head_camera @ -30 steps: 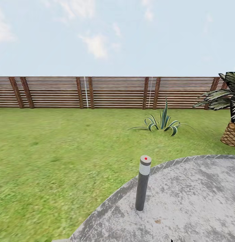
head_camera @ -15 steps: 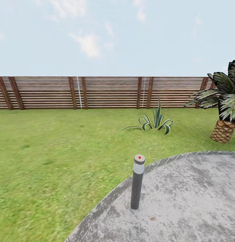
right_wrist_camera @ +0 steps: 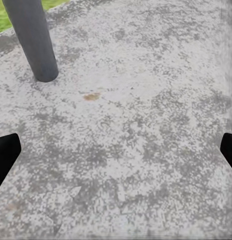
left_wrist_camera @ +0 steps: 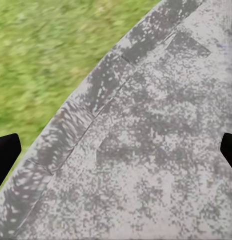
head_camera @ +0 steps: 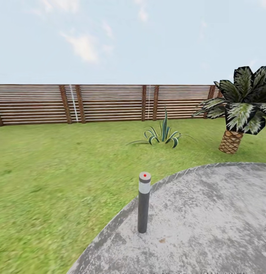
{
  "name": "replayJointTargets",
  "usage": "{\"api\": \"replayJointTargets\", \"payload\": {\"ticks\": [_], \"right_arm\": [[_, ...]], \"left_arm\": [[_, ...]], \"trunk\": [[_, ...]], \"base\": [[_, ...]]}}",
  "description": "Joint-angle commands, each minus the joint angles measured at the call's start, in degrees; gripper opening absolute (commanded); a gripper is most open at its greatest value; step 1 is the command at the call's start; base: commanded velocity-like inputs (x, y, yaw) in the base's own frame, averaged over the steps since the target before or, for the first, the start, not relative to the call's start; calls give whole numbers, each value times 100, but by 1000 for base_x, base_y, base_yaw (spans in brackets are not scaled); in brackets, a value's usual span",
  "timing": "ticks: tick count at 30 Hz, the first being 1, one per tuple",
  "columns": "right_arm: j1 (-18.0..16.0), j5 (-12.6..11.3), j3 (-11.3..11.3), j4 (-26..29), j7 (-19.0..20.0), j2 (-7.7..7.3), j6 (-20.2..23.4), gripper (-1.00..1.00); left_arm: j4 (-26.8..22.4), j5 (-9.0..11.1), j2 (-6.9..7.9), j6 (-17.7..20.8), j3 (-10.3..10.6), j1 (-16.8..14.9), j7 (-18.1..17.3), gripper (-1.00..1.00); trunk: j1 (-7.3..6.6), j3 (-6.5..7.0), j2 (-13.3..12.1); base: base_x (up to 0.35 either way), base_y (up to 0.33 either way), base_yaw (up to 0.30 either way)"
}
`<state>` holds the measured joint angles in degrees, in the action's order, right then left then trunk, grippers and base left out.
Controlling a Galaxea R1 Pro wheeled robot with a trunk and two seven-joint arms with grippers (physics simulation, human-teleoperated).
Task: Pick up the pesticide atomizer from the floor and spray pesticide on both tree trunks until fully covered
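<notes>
Both end effectors wide apart over concrete pad point(head_camera: 209, 213).

Overall light: I get bright, even daylight across the lawn point(head_camera: 53, 171), flat and without any clear direction.
Sky: pale blue sky point(head_camera: 148, 38) with soft, smeared clouds; no glare.
Shadows: I see almost none; the lamp post point(head_camera: 143, 201) casts no distinct shadow on the paved pad point(head_camera: 209, 220).
Head view sharpness: the fence point(head_camera: 110, 102) slats look crisp, while the near grass is mushy and blotchy.
Left wrist view: the grass point(left_wrist_camera: 46, 50) is blurred into soft green smears; the paving point(left_wrist_camera: 155, 150) is grainy.
Right wrist view: the paving point(right_wrist_camera: 135, 130) is speckled and soft, and the far side edge washes out paler.
Wrist view edges: the dark fingertips point(left_wrist_camera: 6, 152) show as featureless black shapes.
</notes>
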<state>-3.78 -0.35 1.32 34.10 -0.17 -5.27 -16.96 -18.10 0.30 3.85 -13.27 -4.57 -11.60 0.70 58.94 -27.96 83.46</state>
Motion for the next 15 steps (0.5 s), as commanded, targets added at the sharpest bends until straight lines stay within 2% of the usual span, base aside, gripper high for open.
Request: {"api": "replayJointTargets", "payload": {"ticks": [1, 15], "right_arm": [[0, 0, 0, 0, 0, 0, 0, 100], [0, 0, 0, -4, 8, 0, 0, 100]], "left_arm": [[0, 2, 1, 0, 0, 0, 0, 100], [1, -17, -5, 0, 0, 0, 0, 100]], "trunk": [[23, -26, 42], [330, -377, 603]], "base": [[0, 0, -207], [0, 0, -207]]}}
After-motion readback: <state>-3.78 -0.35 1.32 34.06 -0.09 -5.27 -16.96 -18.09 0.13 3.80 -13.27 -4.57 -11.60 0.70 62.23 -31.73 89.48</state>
